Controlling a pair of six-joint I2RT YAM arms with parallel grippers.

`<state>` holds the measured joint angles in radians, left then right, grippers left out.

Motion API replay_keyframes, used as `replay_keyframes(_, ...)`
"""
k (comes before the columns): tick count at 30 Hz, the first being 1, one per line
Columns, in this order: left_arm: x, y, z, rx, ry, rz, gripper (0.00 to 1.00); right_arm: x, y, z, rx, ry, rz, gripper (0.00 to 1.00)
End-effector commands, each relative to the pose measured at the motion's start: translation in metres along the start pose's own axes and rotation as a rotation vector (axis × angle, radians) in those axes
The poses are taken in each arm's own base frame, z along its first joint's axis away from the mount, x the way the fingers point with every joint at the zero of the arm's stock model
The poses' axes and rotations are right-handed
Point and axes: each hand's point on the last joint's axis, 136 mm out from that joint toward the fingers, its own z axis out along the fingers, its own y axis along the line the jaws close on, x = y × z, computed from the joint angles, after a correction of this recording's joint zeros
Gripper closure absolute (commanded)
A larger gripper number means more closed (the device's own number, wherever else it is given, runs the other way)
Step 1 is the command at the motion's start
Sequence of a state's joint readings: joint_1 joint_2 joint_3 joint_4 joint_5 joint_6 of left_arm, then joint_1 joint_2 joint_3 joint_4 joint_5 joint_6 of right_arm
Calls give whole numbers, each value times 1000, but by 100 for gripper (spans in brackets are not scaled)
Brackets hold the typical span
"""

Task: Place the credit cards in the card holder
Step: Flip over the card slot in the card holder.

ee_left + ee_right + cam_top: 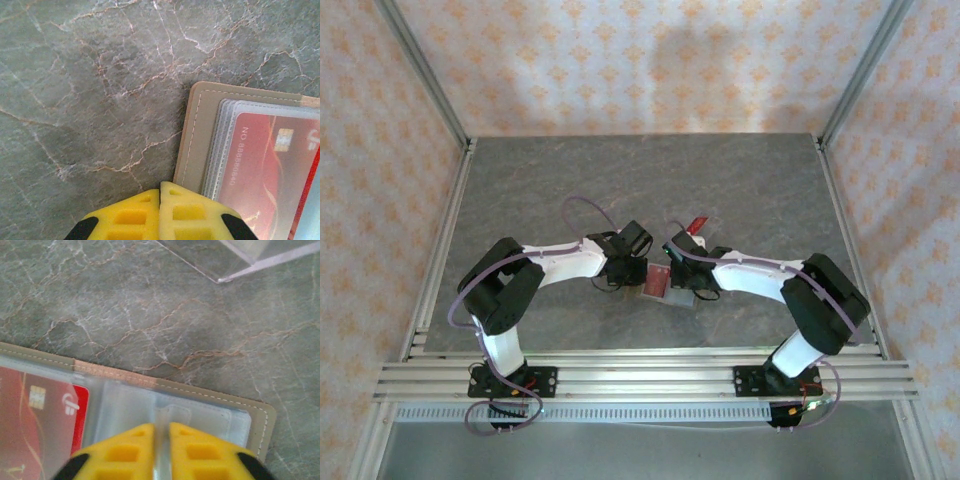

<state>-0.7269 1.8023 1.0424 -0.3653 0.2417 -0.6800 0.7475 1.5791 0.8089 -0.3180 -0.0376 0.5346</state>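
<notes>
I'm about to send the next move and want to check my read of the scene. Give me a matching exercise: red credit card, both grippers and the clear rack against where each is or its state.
Things
1. red credit card
2. left gripper
3. right gripper
4. clear plastic rack

Place or state
A. not quite shut, over the empty half of the open card holder
B. on the bare table, apart from the card holder
C. tucked inside the card holder, under clear plastic
D. shut, at the card holder's tan border

Pairs: 1-C, 2-D, 3-A, 4-B
</notes>
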Motion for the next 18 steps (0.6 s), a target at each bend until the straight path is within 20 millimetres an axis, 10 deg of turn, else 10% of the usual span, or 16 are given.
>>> replay_keyframes(1,43,-7,23,21,127,59,94,8,0,-5,-2,42,-10,97)
replay_keyframes(18,57,-28,28,88,124,8,94,-15,50,-27,-186,52,39,100)
